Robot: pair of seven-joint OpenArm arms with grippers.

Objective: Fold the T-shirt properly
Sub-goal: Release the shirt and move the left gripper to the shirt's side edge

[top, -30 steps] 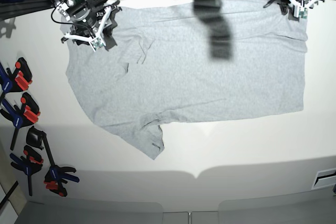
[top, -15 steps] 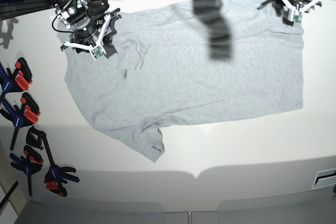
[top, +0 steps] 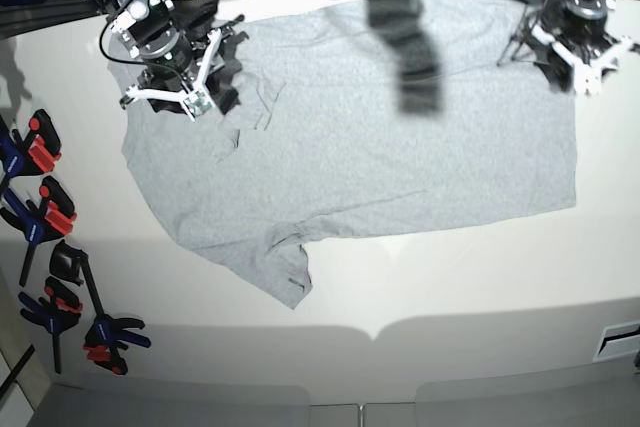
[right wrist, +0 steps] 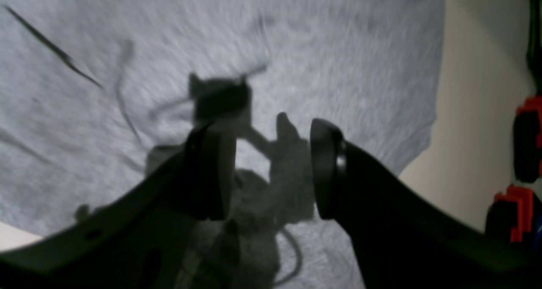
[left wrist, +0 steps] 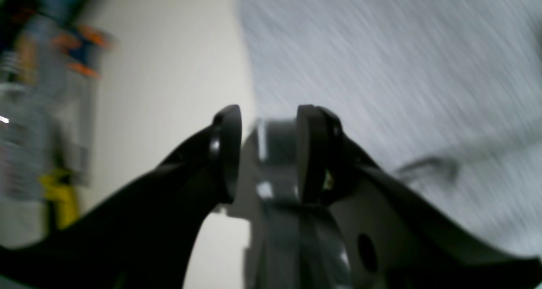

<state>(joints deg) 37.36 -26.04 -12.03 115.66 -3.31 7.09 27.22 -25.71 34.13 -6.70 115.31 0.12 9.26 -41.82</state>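
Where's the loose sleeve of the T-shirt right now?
In the base view, the sleeve juts toward the table's near edge, lower left of the T-shirt, right of the clamps.

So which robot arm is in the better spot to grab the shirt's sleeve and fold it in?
Probably the right arm. Its pincer hangs open over the T-shirt at the sleeve end. The left pincer is far off, by the shirt's straight edge at the other end.

A: How many things are there?

B: One grey T-shirt [top: 350,127] on one white table [top: 450,277], two grippers at eleven [top: 172,82] and one o'clock [top: 580,52], and roughly five spring clamps [top: 45,217] at nine.
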